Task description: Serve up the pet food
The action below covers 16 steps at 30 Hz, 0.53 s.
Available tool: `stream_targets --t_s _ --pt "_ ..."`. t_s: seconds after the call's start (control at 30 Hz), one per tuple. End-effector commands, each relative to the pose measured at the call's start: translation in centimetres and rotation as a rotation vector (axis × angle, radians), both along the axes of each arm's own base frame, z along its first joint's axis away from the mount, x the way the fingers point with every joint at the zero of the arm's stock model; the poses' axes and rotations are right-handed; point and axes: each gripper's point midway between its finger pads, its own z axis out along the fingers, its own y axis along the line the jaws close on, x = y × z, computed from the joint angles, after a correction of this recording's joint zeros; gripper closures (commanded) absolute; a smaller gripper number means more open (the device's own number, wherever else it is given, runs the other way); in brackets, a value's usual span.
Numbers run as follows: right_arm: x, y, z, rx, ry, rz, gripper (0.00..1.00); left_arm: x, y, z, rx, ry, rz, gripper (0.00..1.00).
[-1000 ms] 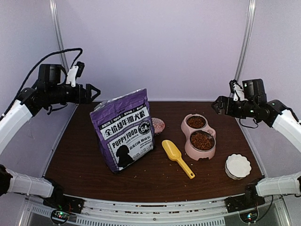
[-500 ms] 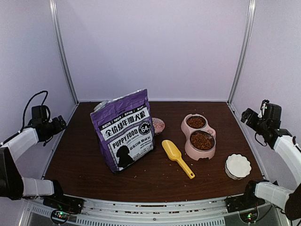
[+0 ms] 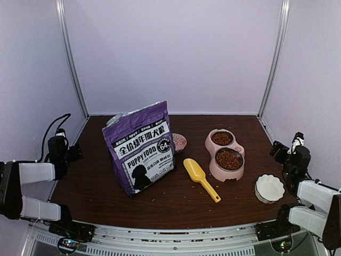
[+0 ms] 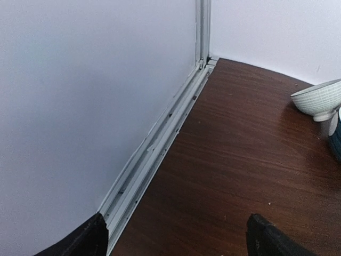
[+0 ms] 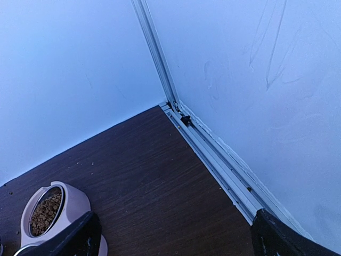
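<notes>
The pet food (image 3: 229, 159) fills both steel bowls of the pink double feeder (image 3: 212, 169), right of centre; the farther bowlful also appears in the right wrist view as pet food (image 5: 45, 210). A purple puppy-food bag (image 3: 141, 146) stands upright left of centre, with a yellow scoop (image 3: 200, 177) lying empty between it and the feeder. My left gripper (image 3: 74, 153) hangs low over the table's left edge, open and empty (image 4: 178, 242). Right of the feeder, at the table's right edge, my right gripper (image 3: 277, 150) is also open and empty (image 5: 176, 237).
A white scalloped bowl (image 3: 269, 188) sits front right. A small pink dish (image 3: 179, 142) is tucked behind the bag's right side. A pale gridded bowl (image 4: 319, 100) stands behind the bag. Aluminium rails (image 4: 160, 144) and enclosure walls border both sides.
Both arms have dropped from their raised poses above the table's sides and folded back low beside the table edges. Nothing on the table has moved.
</notes>
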Motion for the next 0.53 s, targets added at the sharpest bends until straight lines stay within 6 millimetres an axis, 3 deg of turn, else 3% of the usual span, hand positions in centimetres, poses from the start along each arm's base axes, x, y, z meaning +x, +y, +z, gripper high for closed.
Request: stream_targets --t_s 0.0,0.17,0.5 --pt "1.4 -0.2 4.0 -0.068 -0.175 0.008 0.0 3.6 0.0 5.6 0.124 -0.205 -0.033 0.07" --pt "2.5 -0.2 3.6 -0.077 -0.192 0.022 0.0 5.6 -0.3 5.3 0.164 -0.18 -0.068 0.07" --pt "3.7 -0.2 3.0 -0.093 -0.19 0.031 0.0 5.4 -0.7 5.2 0.175 -0.189 -0.082 0.07"
